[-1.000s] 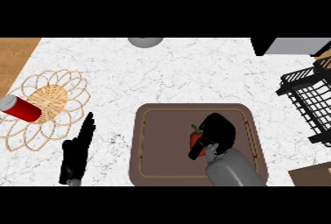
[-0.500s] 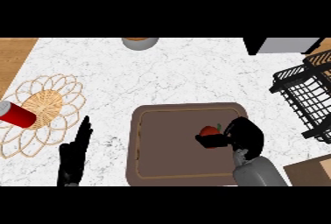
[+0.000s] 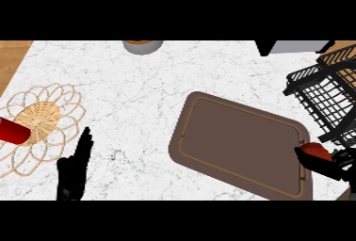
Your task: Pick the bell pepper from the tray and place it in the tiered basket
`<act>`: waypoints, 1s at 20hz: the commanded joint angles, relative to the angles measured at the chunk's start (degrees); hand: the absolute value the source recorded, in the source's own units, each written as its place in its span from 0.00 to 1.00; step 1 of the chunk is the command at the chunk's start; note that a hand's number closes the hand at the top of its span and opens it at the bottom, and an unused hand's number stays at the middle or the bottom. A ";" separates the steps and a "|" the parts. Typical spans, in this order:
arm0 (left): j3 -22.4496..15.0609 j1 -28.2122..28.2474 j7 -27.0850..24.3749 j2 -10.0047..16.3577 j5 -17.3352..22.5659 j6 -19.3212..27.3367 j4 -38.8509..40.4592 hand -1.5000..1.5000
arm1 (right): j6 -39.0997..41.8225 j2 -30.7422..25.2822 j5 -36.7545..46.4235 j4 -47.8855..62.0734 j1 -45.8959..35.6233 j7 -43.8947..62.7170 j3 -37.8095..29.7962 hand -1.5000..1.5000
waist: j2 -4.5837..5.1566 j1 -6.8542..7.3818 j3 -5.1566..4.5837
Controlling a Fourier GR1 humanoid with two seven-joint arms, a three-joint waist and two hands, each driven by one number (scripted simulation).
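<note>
At your far left a red can lies on the woven mat. Beside the mat, your left hand rests with straight fingers pointing up. The brown tray sits skewed on the counter. At its right edge, your right hand curls round the bell pepper, just below the tiered basket. Only a red patch shows, so you cannot tell its long axis or heading.

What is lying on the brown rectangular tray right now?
The brown rectangular tray shows bare. The red bell pepper sits in the black right hand at its right edge; the hand hides the pepper's underside.
</note>
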 commanded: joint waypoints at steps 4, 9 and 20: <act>-0.25 -0.59 3.07 0.61 -0.24 -0.22 -1.74 0.50 | -3.02 -1.42 -0.41 -24.26 5.44 6.64 -12.17 1.00 | 0.17 0.53 -0.10; -1.21 1.64 1.01 -0.42 -0.20 -1.00 -1.65 0.50 | 5.23 -5.61 0.59 -42.52 9.65 10.36 -20.21 1.00 | 0.44 1.59 -0.12; -0.60 -2.54 1.62 -0.56 -1.05 -2.73 0.71 0.50 | 24.97 -17.56 -7.80 -38.50 -8.70 18.81 -29.94 1.00 | 0.93 3.65 -0.11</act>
